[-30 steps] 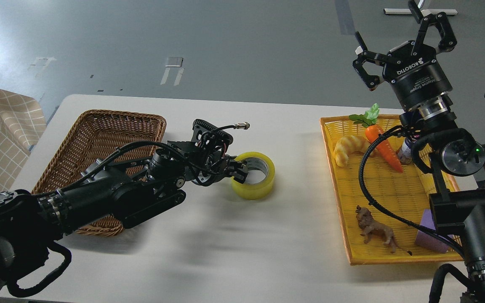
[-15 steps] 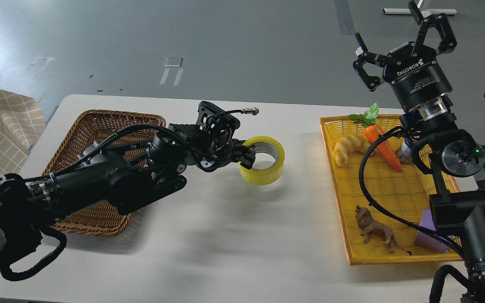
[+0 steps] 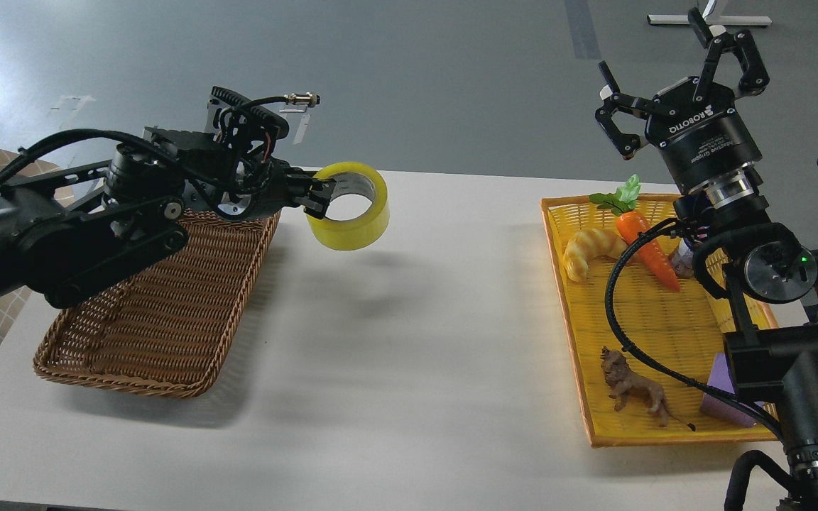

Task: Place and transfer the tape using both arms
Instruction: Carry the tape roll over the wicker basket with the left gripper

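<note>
The yellow tape roll (image 3: 353, 213) hangs in the air above the white table, just right of the brown wicker basket (image 3: 160, 305). My left gripper (image 3: 318, 196) is shut on the roll's left wall, with fingers through its grey-white core. My right gripper (image 3: 679, 85) is raised high at the far right above the yellow tray (image 3: 636, 426), its fingers spread wide and empty.
The yellow tray holds a croissant (image 3: 590, 250), a toy carrot (image 3: 647, 245), a toy lion (image 3: 633, 389) and a purple foam cube (image 3: 723, 397). The white table (image 3: 416, 355) lies between basket and tray. My right arm's body covers the tray's right side.
My left gripper has lifted the tape off the table and carried it up and to the left, toward the basket's right edge. The right gripper has barely moved.
</note>
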